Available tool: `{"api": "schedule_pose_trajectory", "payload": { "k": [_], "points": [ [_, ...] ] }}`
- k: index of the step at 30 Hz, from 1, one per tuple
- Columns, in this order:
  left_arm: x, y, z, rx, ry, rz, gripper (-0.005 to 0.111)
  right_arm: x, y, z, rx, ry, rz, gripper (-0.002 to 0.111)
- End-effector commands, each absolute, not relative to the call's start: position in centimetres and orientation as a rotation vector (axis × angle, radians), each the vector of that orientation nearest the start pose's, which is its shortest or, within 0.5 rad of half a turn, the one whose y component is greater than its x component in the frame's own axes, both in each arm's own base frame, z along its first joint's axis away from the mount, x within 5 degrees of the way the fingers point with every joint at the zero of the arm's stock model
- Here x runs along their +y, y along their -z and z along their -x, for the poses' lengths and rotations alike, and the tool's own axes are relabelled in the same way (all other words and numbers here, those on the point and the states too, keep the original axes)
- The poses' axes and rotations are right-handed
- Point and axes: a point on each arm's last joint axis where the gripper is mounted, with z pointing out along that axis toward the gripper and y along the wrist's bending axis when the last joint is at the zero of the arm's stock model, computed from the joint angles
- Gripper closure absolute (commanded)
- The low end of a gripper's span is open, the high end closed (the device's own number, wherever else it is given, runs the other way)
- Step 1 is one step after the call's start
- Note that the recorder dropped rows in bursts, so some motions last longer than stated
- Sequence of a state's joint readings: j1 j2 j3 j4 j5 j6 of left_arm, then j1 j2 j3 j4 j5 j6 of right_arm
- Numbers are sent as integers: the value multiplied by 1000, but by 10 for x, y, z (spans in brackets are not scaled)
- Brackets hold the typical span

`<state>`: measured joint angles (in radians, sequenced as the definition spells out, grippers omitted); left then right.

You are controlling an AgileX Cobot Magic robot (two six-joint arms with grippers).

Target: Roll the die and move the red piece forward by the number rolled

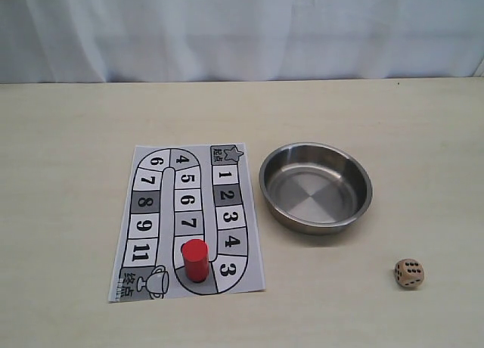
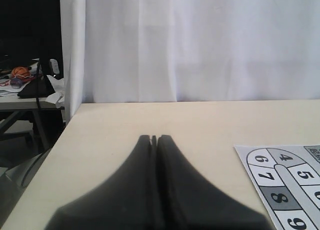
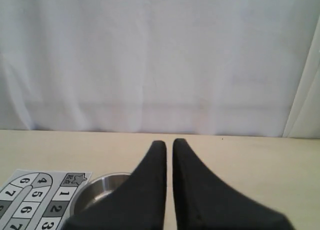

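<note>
The pale surface (image 1: 76,121) carries a numbered board (image 1: 144,227), which lies ahead of the left end effector (image 2: 154,138) toward the right arm's side. A steel bowl (image 1: 315,185) sits just ahead of the right end effector (image 3: 169,142). The left end effector is pressed together and empty. The right is all but together, with a thin slit showing. The red piece (image 1: 195,259) stands upright on the board beside a 3. The die (image 1: 409,273) rests apart from the bowl, on the right end effector's side.
</note>
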<state>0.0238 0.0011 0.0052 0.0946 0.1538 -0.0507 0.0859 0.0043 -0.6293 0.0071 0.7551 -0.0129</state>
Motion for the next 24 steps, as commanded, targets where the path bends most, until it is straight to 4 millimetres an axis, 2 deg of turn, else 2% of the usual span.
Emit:
{"api": "schedule_pose_trajectory", "payload": {
  "k": [1, 13, 19, 24],
  "points": [
    [3, -201, -56, 1623, -59, -3, 107, 0, -316, -4, 1611, -57, 75, 104],
    [3, -201, -56, 1623, -59, -3, 107, 4, -280, -37, 1409, -104, 40, 104],
    [3, -200, -56, 1625, -59, -2, 107, 4, -253, -46, 1437, -63, 66, 104],
    [3, -200, -56, 1625, -59, -2, 107, 5, -223, -54, 1500, -32, 96, 104]
  ]
}}
